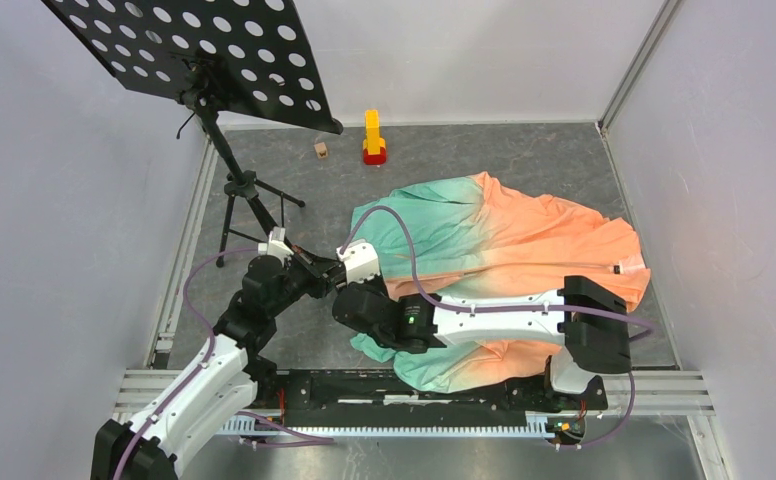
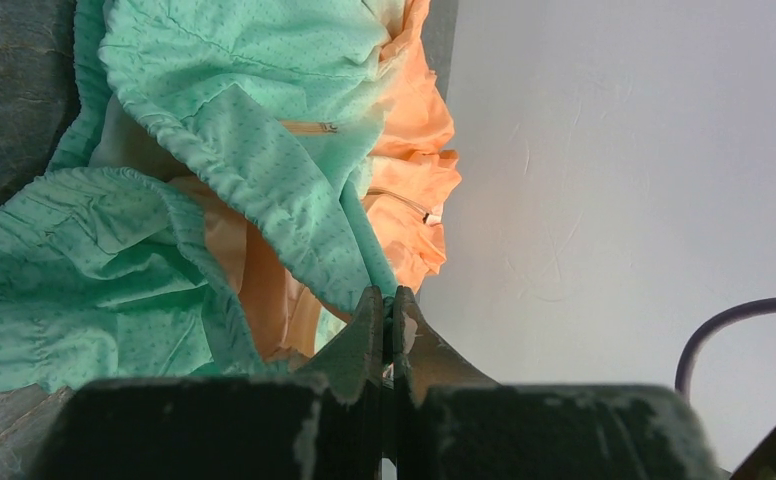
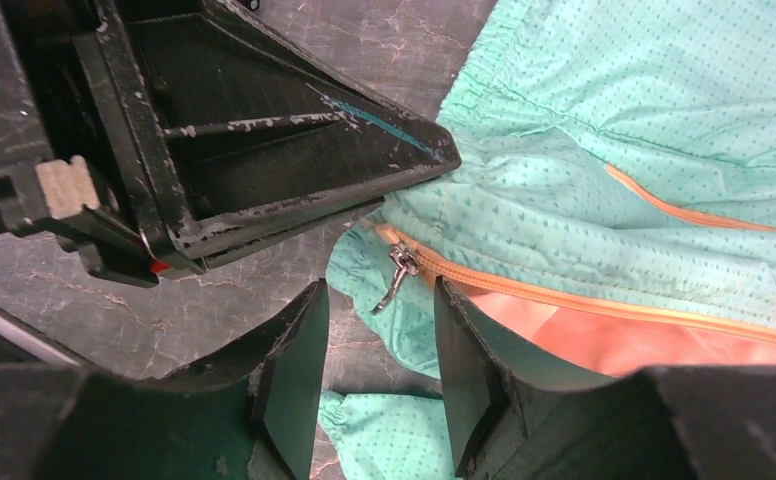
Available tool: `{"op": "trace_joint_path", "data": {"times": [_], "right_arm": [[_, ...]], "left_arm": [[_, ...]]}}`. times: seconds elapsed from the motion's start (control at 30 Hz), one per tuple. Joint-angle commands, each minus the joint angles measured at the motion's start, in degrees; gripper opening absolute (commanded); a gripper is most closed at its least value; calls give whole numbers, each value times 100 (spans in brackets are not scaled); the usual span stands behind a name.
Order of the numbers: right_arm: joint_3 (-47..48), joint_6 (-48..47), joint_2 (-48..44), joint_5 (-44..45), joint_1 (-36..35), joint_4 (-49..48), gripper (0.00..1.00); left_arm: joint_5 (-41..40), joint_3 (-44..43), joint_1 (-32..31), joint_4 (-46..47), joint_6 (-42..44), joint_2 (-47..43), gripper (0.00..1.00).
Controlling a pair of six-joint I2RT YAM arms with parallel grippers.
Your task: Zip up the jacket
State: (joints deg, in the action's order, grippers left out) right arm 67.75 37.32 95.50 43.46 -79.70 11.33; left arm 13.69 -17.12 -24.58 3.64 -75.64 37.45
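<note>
Right claw [image 3: 378,310] straddles jacket [image 3: 614,150] zipper pull [image 3: 396,275]

jacket [image 1: 524,240], yellow block [image 1: 373,135], stand [image 1: 244,190] on grey table [image 1: 524,155]

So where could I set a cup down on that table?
Back-right corner, between the jacket and the back wall, right of the yellow block. Also between the legs of the music stand and the jacket. Crowded: the near middle, where the left arm and right arm meet over the jacket's hem.

Thin mint-green-to-peach fabric jacket [image 1: 524,240] crumpled on grey tabletop [image 1: 444,150], front open; orange zipper [image 3: 564,300], metal pull [image 3: 396,278] dangling at green hem.
</note>
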Motion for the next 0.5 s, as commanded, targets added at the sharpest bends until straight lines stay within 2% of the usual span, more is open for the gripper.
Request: {"op": "trace_joint_path", "data": {"times": [0.0,0.33,0.47], "right_arm": [[401,2,122,434,-52,189,47],[471,30,188,567,-85,274,37],[383,62,174,615,-80,238,24]], "left_arm": [[123,-19,-23,300,-221,-62,2],[142,-10,-21,304,-191,-64,2],[142,-10,-21,297,-188,-74,2]]}}
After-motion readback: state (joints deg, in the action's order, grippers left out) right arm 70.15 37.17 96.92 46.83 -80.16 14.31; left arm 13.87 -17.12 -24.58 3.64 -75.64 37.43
